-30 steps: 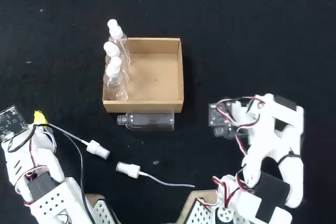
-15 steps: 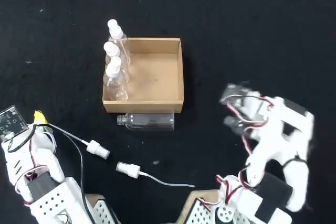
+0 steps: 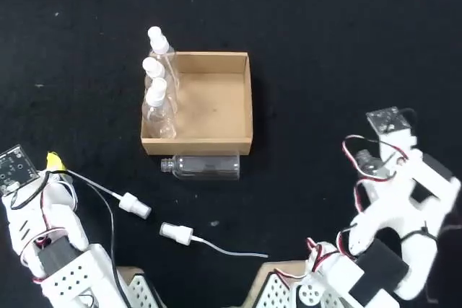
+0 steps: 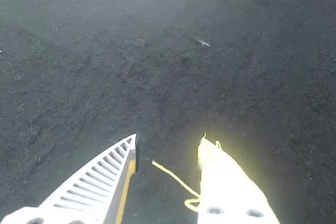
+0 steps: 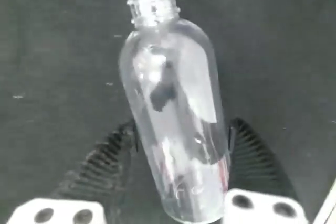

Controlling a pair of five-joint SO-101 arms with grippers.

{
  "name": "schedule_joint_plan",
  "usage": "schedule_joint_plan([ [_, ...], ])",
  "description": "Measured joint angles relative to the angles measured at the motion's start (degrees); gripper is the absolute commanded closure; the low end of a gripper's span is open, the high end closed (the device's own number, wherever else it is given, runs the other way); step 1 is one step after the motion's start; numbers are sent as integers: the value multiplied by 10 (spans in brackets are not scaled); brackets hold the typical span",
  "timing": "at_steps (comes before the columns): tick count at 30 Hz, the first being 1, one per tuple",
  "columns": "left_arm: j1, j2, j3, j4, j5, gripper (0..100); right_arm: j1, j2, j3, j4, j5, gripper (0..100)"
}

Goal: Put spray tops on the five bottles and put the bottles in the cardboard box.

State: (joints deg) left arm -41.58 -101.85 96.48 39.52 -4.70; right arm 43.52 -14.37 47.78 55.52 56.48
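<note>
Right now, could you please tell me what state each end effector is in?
Left end effector: open, holding nothing.
Right end effector: part open, closing around an uncapped clear bottle.

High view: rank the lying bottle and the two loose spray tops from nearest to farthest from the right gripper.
From the right gripper, at the right side:
1. The lying bottle, beside the box's front wall.
2. The right spray top, centre front.
3. The left spray top, farther left, toward the other arm.
</note>
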Motion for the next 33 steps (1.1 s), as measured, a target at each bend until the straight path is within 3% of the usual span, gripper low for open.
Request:
schedule_joint_plan([
  [4,0,0,0,0,0,927,-40,0,-32,46,-2,776],
  [8,0,0,0,0,0,927,-46,6,-33,20,-2,769],
  [13,0,0,0,0,0,927,-49,50,-24,-40,-2,645],
  [21,0,0,0,0,0,927,-49,58,-78,15,-2,665],
  [30,0,0,0,0,0,927,-99,116,-111,55,14,668],
  [33,0,0,0,0,0,927,-99,164,-111,39,17,724],
])
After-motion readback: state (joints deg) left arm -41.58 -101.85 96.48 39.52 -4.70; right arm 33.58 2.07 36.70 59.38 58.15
